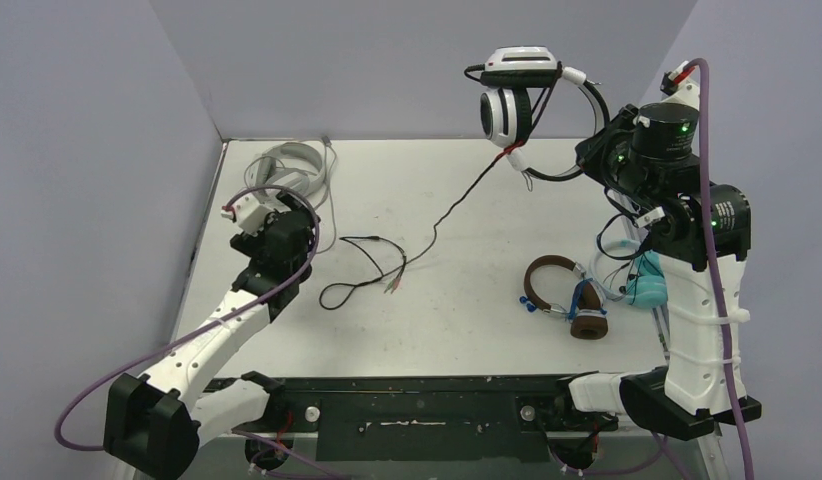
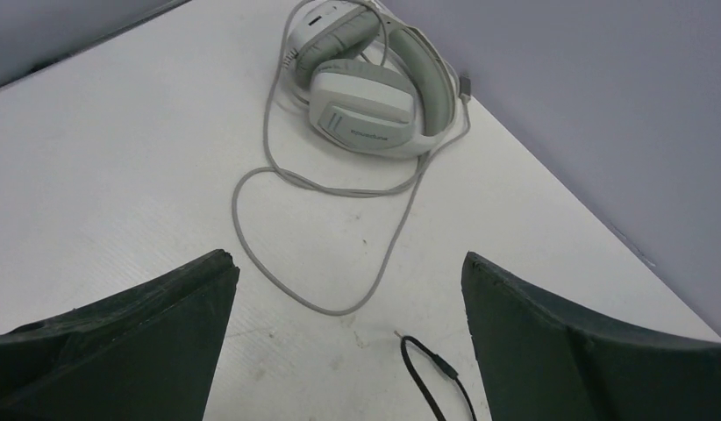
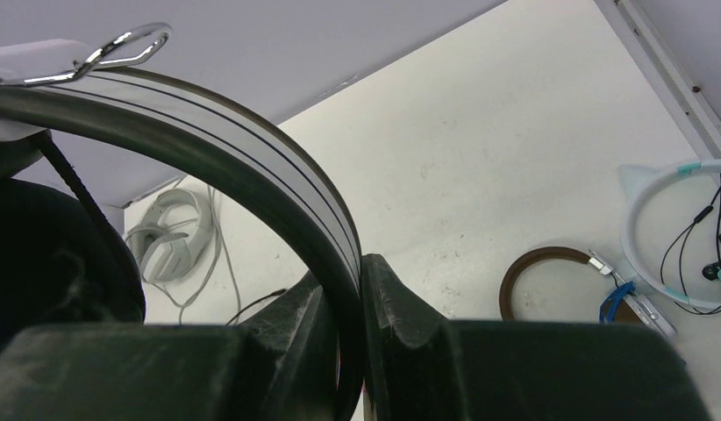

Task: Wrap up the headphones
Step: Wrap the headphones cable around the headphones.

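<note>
The right gripper (image 3: 358, 285) is pinching shut on the thin band of the black-and-white headphones (image 1: 509, 100), holding them high over the table's far side while their black cable (image 1: 442, 212) is trailing down onto it. The left gripper (image 2: 348, 274) is hanging wide open, holding nothing, near the cable's loose end. The winding is probably only starting, so next it needs to grab that loose end.

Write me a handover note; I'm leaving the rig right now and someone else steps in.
Left gripper: open, empty, near the pale grey headphones.
Right gripper: shut on the band of the black-and-white headphones, held high; their black cable trails loose onto the table.
Brown headphones and teal headphones lie by the right arm.
Done: brown headphones wrapped. Left: the black-and-white headphones.
</note>
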Available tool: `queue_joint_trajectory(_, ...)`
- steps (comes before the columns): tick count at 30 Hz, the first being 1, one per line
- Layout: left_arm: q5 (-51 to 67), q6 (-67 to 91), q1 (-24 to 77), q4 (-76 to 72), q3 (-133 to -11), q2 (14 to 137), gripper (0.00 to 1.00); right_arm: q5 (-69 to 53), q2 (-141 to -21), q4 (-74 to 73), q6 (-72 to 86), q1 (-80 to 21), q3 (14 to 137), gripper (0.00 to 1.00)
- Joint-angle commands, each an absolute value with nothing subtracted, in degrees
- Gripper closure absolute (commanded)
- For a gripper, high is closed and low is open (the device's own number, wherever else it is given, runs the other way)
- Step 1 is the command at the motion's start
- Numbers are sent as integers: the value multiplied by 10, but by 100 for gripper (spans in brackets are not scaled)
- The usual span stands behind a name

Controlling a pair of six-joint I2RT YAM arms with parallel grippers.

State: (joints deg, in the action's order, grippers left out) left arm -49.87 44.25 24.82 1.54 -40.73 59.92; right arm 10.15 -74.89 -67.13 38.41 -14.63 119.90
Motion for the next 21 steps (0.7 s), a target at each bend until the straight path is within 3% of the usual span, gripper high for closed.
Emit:
queue_joint_trajectory(1,-499,437,236,120,-458,621,3,88,-741,-599,402,-144,1206,100)
queue_joint_trajectory(5,-161,275,248,-129,-391,595,3,84,-741,-598,398,-143,1202,100)
queue_joint_trajectory(11,81,203,281,-357,-334,624,7,69,-741,-593,398,-144,1197,100)
queue_joint_trajectory(21,163,36,400,-468,-356,732,11,36,-746,-600,396,-143,1200,100)
